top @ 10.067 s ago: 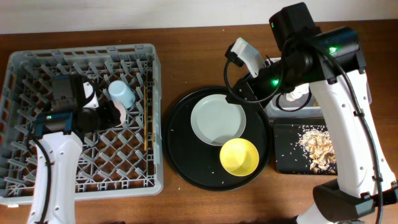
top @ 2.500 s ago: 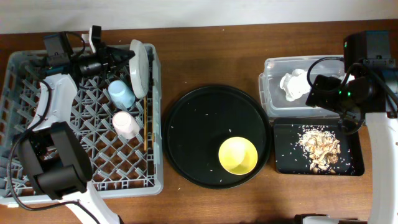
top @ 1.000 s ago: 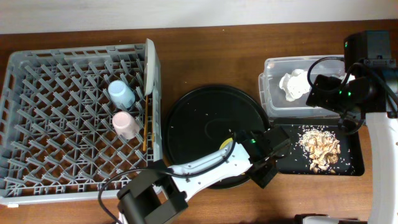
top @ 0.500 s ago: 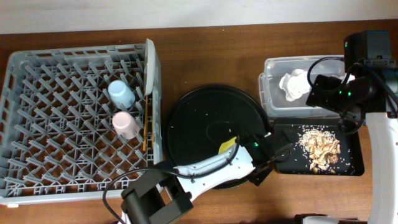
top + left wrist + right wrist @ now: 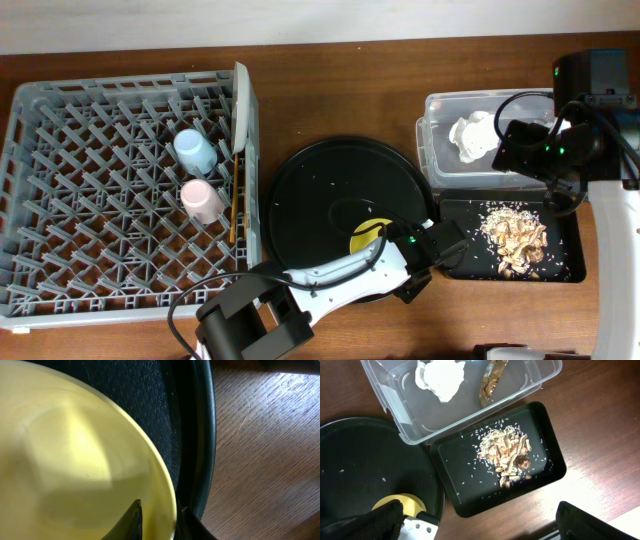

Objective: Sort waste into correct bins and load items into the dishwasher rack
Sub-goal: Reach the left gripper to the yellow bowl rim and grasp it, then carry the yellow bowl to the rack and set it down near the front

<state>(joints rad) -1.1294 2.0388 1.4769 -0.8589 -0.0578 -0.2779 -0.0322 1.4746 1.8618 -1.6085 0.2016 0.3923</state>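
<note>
Looking down from overhead, I see the left claw reaching across the round black tray to the yellow bowl, the only dish not in the rack. My arm covers most of the bowl, so the fingertips are hidden here. In the rack the plate stands on edge against the right wall, with the blue cup, pink cup and chopsticks near it, so I judge the bowl needs a free slot further left, away from those. From the left wrist, one finger sits inside the bowl and the other outside, not yet pinching its rim. The tray's raised lip lies just beside the fingers and could catch the bowl on the lift. From the right wrist, the right claw hangs spread wide and empty above the shallow black tray, which holds the food scraps. Beside it is the clear tub with the tissue and wrapper inside. The waste looks sorted, and this arm is well apart from the rack.
</note>
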